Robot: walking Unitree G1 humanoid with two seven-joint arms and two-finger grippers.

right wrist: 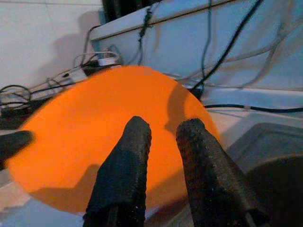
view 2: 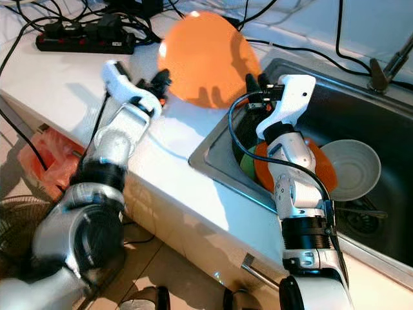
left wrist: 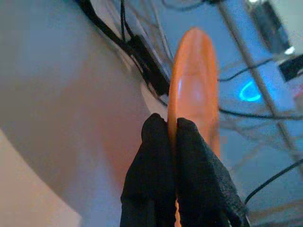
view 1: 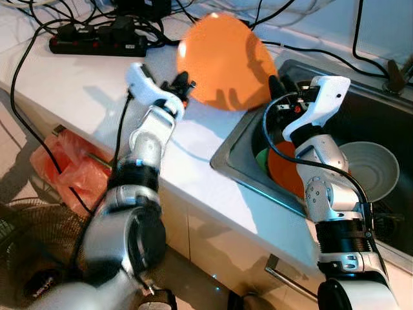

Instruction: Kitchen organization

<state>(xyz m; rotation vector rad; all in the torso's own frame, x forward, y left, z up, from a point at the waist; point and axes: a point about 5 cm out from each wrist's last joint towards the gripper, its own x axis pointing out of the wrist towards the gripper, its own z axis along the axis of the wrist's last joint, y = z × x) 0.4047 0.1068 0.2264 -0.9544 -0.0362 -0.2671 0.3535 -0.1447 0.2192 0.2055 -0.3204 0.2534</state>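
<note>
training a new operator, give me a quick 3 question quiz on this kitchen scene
1. True or false: the left gripper is shut on the orange plate's rim.
2. Where does the white bowl sit? A) counter B) sink C) floor
3. Are the right gripper's fingers open or shut?

Key: 1 true; 2 B; 3 open, held just in front of the plate, apparently not gripping it.

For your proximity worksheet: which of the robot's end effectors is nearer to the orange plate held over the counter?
Left. The left end effector is clamped on the orange plate at its rim; the right end effector hovers open just off its opposite edge, by the sink.
</note>
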